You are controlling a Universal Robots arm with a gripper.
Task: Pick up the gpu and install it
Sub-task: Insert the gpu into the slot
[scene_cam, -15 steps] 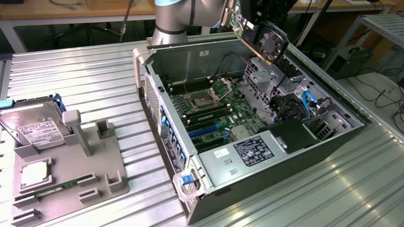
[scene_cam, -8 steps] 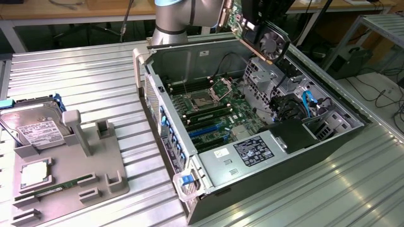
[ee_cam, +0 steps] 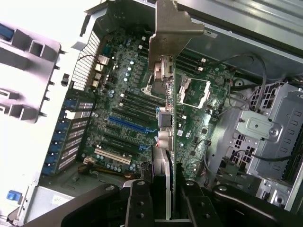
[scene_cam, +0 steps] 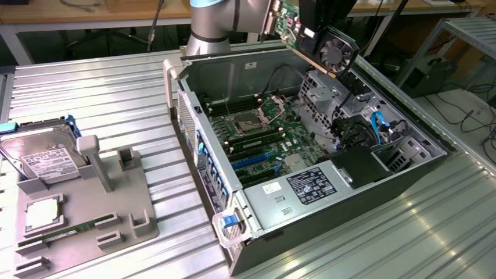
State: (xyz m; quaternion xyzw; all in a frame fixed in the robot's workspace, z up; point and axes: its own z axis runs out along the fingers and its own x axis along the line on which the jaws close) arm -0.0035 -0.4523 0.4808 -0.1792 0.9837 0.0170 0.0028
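The gpu (scene_cam: 327,50) is a thin flat rectangular card with a green circuit board on one side, a black round fan on the other side and a silver metal bracket at one end. It hangs in the air over the open grey metal computer case (scene_cam: 232,70), near its far rim, and does not touch it.

I judge that the card is light and stiff, but fragile: the fan, the small parts on the board and the contact edge should not be pressed. The good place to hold it is on the two flat faces, at the end opposite to the bracket. There the black two-finger gripper (ee_cam: 163,205) is closed on it; in the wrist view the card passes edge-on between the fingers (ee_cam: 138,204).

The grey robot arm (scene_cam: 208,23) stands behind the case and its wrist reaches over the opening. The card is tilted, with the bracket end away from the fingers, above the green motherboard (scene_cam: 263,125).
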